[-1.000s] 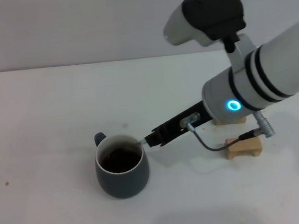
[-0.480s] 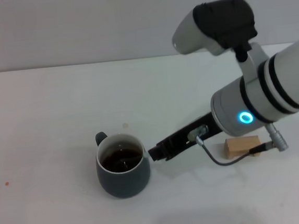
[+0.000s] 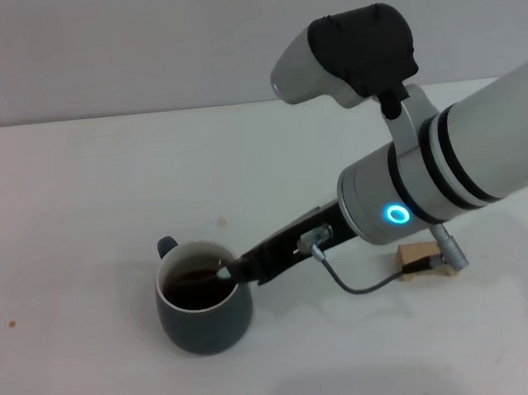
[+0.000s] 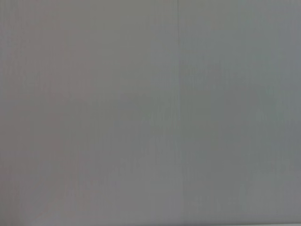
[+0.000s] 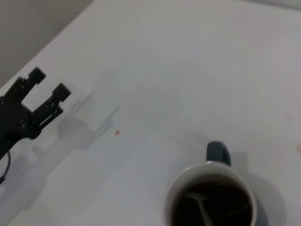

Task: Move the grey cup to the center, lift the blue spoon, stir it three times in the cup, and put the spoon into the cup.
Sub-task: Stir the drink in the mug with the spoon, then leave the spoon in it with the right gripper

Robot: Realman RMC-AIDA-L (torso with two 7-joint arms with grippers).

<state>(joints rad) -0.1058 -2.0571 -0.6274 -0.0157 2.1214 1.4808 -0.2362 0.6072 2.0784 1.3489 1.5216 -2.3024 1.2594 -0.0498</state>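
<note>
The grey cup [image 3: 206, 327] stands on the white table, left of middle, with its handle toward the far left and dark liquid inside. My right gripper [image 3: 237, 271] reaches over the cup's right rim. It is shut on the blue spoon [image 3: 222, 272], whose handle is hidden. In the right wrist view the spoon's bowl and neck [image 5: 198, 205] dip into the liquid inside the cup [image 5: 211, 165]. My left gripper [image 5: 47, 84] is open and parked at the table's left side. It does not show in the head view.
A small wooden block [image 3: 427, 259] lies on the table under my right forearm, to the cup's right. A small brown speck [image 3: 12, 322] marks the table at the left. The left wrist view shows only a plain grey surface.
My right gripper swung away to the cup's right, then came back left over the rim, and the spoon tip is in the liquid. The cup has shifted slightly left.
</note>
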